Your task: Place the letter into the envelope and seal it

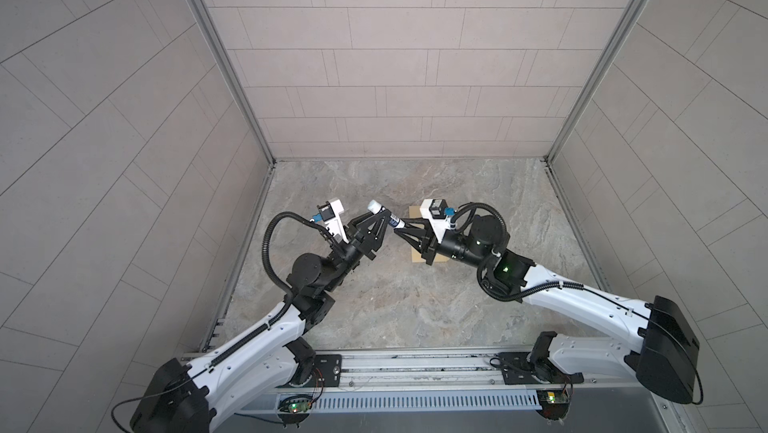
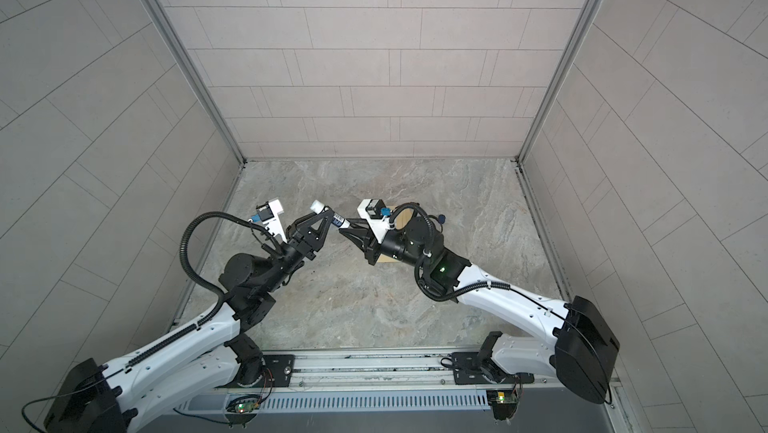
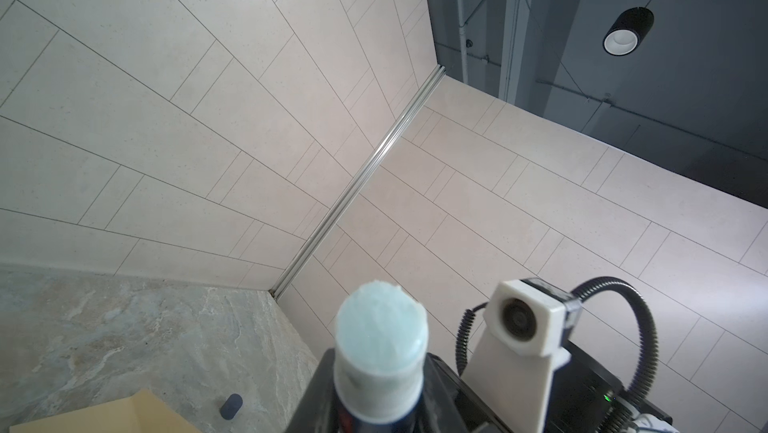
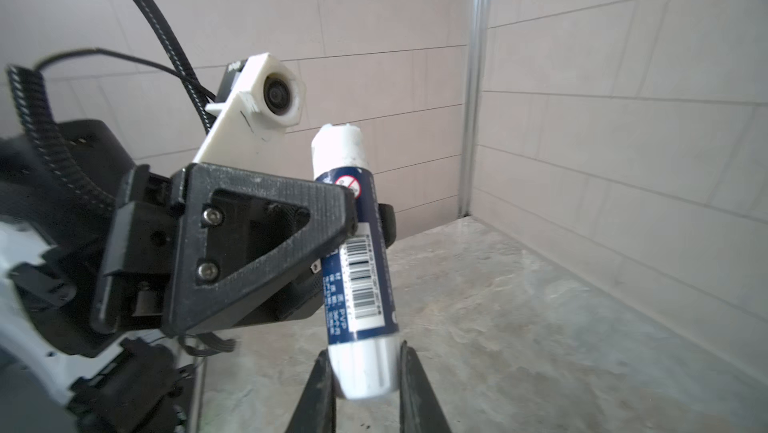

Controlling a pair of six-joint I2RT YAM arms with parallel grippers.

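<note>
Clamped the uncapped glue stick (image 4: 357, 277) round its navy barrel with the left gripper (image 1: 382, 215), jaws narrow, near the centre of both top views. Pinched its white base with the right gripper (image 4: 361, 368), equally narrow. Saw the manila envelope (image 1: 417, 256) flat on the marble tabletop (image 1: 478, 294) just right of centre, mostly hidden beneath the right wrist.

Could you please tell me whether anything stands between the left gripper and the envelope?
Yes. The right gripper hangs over the envelope, hiding most of it in both top views. The left gripper's jaws, like the right's, are shut on the glue stick.
</note>
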